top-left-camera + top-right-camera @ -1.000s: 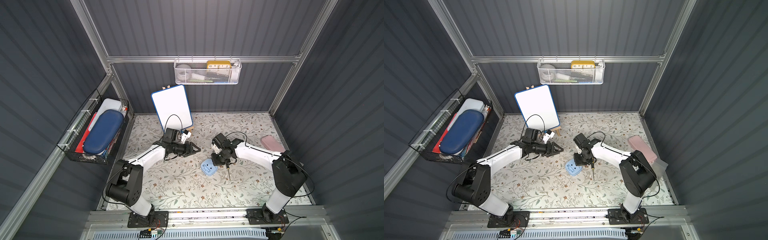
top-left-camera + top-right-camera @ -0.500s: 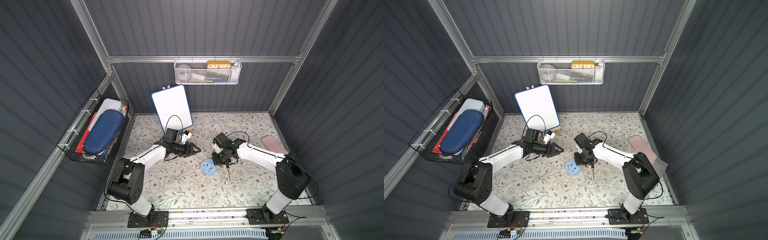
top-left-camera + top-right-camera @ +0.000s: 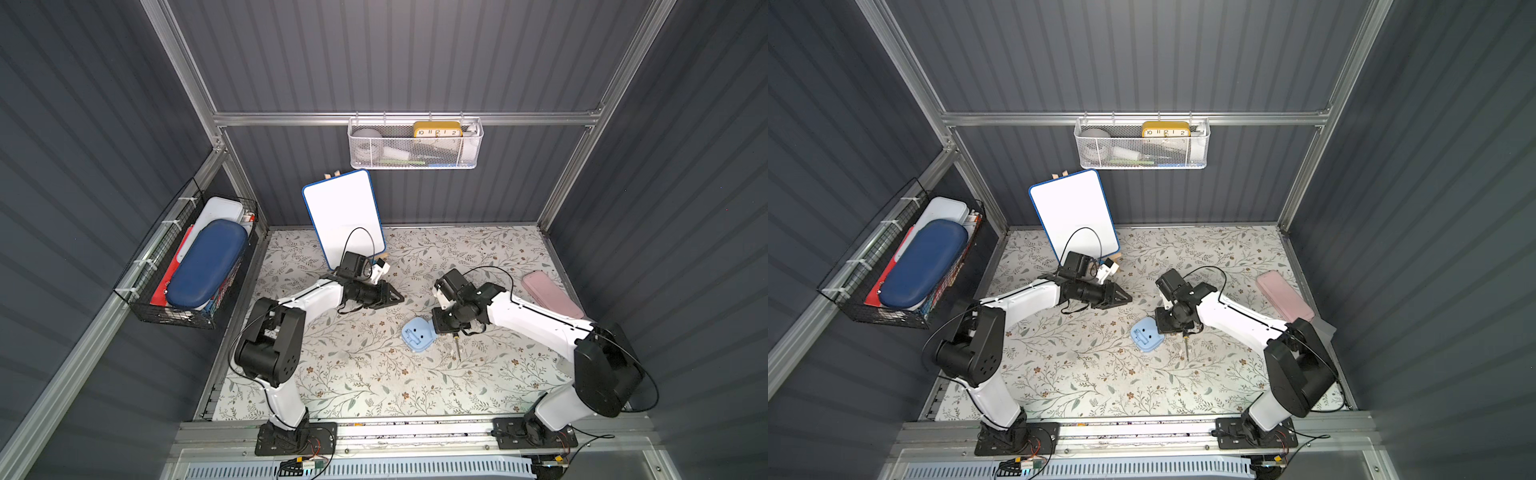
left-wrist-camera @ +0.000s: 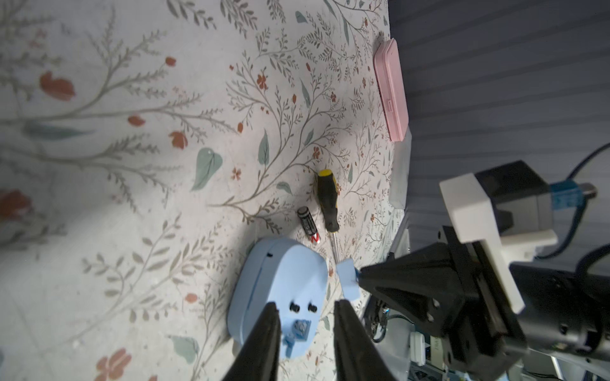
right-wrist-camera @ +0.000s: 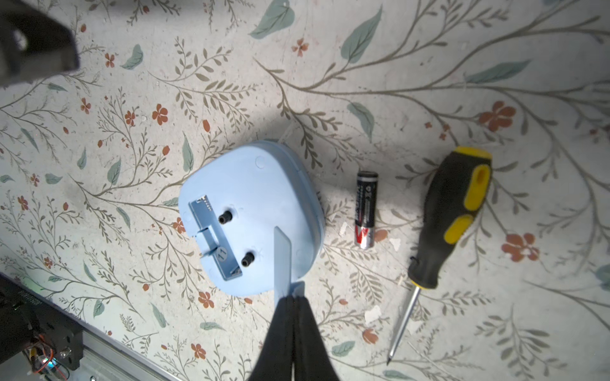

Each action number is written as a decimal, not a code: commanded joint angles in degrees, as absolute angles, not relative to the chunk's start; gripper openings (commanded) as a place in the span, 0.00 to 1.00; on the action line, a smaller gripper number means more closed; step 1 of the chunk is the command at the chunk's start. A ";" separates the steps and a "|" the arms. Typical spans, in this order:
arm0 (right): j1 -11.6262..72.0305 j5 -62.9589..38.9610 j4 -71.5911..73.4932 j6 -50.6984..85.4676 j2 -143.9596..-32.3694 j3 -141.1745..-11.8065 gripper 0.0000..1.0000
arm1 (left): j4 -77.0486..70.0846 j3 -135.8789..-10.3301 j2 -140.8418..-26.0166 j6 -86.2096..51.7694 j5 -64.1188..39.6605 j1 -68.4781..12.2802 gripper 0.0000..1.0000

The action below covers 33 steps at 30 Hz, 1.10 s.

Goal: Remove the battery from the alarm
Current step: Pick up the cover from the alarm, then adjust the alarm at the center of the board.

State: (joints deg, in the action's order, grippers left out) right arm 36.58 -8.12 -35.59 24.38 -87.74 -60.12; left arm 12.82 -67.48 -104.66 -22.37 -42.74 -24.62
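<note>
- Alarm (image 3: pixel 417 338): light-blue, lying face down on the floral table (image 3: pixel 374 382) near its middle. The plain back faces up and the battery slot is uncovered, as the right wrist view shows (image 5: pixel 251 214).
- Battery (image 5: pixel 365 209): a dark cell lying flat on the table, outside the alarm. It sits between the alarm and the screwdriver (image 5: pixel 452 217), close to the alarm's edge but apart from it, and roughly parallel to the screwdriver's handle. In both top views it is hidden under the right arm.
- Screwdriver: black-and-yellow handle. In a top view only its shaft (image 3: pixel 457 351) shows, at about 4 o'clock from the alarm.
- Right gripper (image 5: pixel 292 300): jaws closed, pinching a thin blue cover (image 5: pixel 282 260) by one end. The cover hangs over the alarm's edge. In a top view the gripper (image 3: pixel 442 328) stands at 3 o'clock from the alarm, just beside it.
- Left gripper (image 4: pixel 305 306): fingers parted with a clear gap and nothing between them. It hovers above the table at about 11 o'clock from the alarm (image 3: pixel 395 297), well apart from it.
- Pink case (image 3: pixel 550 293): flat on the table at 2 o'clock from the alarm, near the side wall.
- Whiteboard (image 3: pixel 345 216): leaning upright at 11 o'clock, by the rear wall.
</note>
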 commanded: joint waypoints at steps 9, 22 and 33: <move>35.81 -4.82 -37.75 27.32 -76.79 -50.25 0.06 | 24.14 -88.21 -114.33 -11.09 -28.89 -34.43 0.00; 33.73 3.45 -44.54 30.40 -59.88 -46.75 0.05 | 35.22 -85.08 -111.69 -6.54 -22.41 -46.23 0.00; 33.50 6.85 -46.15 32.65 -53.81 -45.53 0.04 | 47.69 -94.01 -114.00 -7.56 -0.46 -57.43 0.00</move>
